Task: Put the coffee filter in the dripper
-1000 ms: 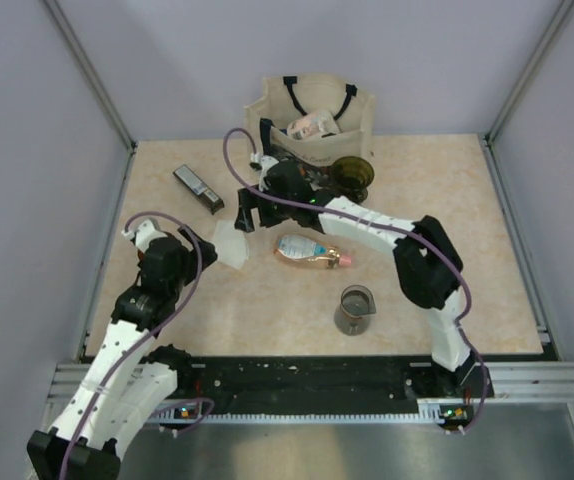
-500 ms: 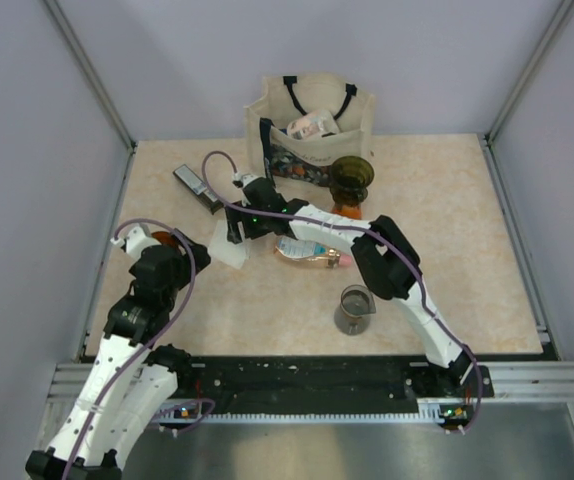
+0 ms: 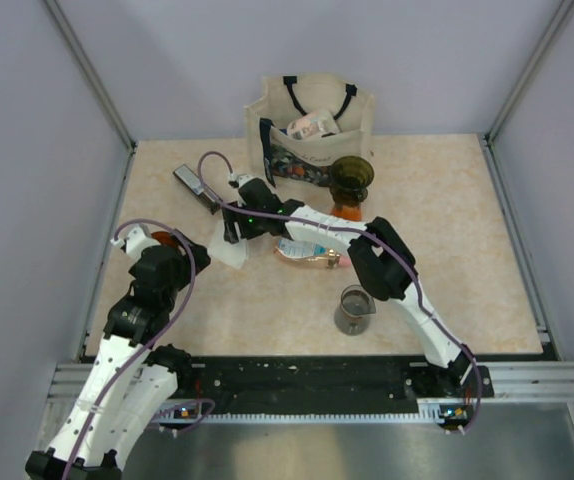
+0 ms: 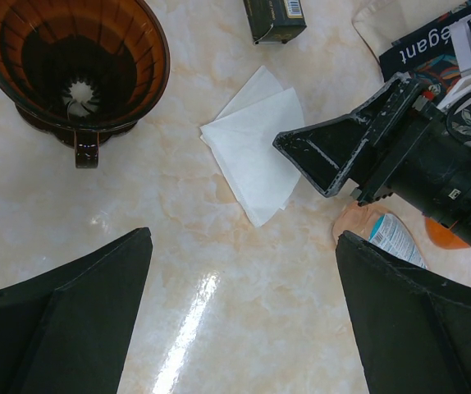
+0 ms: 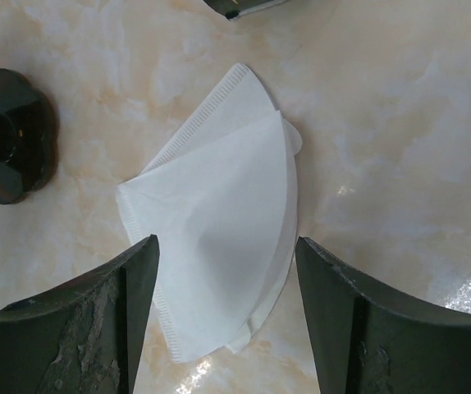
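The white folded coffee filter (image 3: 229, 247) lies flat on the marble table, left of centre. My right gripper (image 3: 233, 228) is open just above it; in the right wrist view its jaws (image 5: 225, 242) stand either side of the filter (image 5: 219, 213) without gripping it. The amber dripper (image 4: 71, 70) stands upright and empty, left of the filter (image 4: 256, 156); from above only an orange sliver of it (image 3: 164, 238) shows beside my left arm. My left gripper (image 4: 242, 238) is open and empty, over bare table near the filter.
A canvas bag (image 3: 312, 125) with items stands at the back. A black box (image 3: 195, 186) lies behind the filter. A peach bottle (image 3: 312, 252) lies under the right arm. A glass beaker (image 3: 355, 308) stands front centre. A dark amber glass piece (image 3: 351, 178) stands by the bag.
My right gripper has moved down and slightly left, over the filter. My left arm has drawn back and left a little, then held still.
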`<state>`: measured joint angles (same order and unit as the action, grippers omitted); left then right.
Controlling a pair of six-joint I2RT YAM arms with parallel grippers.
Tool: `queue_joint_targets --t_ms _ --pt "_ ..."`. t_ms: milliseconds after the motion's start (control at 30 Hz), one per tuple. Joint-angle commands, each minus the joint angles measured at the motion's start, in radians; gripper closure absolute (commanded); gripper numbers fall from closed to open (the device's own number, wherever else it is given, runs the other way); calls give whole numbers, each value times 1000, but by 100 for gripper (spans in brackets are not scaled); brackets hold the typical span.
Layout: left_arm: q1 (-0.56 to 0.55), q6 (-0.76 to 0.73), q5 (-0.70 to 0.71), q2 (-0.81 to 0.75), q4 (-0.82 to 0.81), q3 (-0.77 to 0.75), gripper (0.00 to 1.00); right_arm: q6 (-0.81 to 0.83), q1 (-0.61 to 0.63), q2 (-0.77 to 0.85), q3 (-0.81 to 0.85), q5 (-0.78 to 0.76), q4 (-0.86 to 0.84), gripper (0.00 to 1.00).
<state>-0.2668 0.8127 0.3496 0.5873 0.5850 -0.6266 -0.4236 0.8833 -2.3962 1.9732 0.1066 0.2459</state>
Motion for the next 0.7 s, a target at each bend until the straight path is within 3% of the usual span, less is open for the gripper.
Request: queue_joint_targets --t_ms 0,300,667 --pt "6 0 5 -1 -20 -7 1 2 9 -21 49 -45 3 33" --pt "6 2 -4 8 -27 -2 1 -1 13 -52 76 16 0 41" --pt "8 -1 -9 11 -34 -1 1 28 32 -9 65 -74 23 42"
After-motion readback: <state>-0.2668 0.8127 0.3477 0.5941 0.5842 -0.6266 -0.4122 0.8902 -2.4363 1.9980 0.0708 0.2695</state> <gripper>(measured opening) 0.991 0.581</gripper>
